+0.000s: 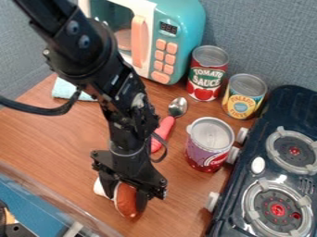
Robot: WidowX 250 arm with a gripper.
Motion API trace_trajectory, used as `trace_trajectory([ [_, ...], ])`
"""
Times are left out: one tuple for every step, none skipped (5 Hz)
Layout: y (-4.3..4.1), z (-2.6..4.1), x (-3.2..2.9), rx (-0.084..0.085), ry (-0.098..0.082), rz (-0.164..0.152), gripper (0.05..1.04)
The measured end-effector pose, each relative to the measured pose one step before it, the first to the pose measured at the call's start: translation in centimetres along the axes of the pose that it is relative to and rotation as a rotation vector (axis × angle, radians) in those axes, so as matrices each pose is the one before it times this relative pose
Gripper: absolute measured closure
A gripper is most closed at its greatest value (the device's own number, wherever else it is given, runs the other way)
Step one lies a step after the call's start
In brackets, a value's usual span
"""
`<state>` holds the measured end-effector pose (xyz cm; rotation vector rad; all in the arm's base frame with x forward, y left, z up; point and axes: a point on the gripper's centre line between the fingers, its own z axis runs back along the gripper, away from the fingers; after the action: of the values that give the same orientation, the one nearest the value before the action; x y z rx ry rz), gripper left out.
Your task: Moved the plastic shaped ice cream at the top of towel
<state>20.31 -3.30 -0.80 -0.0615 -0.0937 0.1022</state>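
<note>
- Over the wood-grained table (pixel 59 132), your black arm (pixel 77 44) slants in from the upper left, its gripper (pixel 127 196) pointing down near the front edge.
- Over to the right, you've got the dark, glossy stove (pixel 250 152) with round metal burners.
- Up behind, there's the toy microwave (pixel 186 16), smooth teal and white, with peach buttons.
- Three cylindrical cans now: tomato (pixel 206 78) and pineapple (pixel 241 101) side by side, purple-and-red (pixel 206 144) nearer you.
- Beside the arm, a spoon (pixel 178 107), shiny bowl, coral handle.
- Left of the arm, the pale aqua towel (pixel 63 89), soft-looking cloth.
- And down low, the ice cream (pixel 126 202), rounded, brown and white, on the table, well apart from the towel; your gripper straddles it, but clamped or merely around it, you can't tell.
</note>
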Motion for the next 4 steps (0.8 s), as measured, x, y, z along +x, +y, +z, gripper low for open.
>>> trace_trajectory([
  [0.415,0.741,0.151,0.0375,-0.0179,-0.001,0.541],
  [0.814,1.559,0.384,-0.0034,-0.0293,0.0496,0.598],
  [0.918,1.69,0.752,-0.0539,-0.0033,0.0469,0.607],
  [3.363,3.404,2.579,-0.0152,-0.058,0.1811,0.607],
])
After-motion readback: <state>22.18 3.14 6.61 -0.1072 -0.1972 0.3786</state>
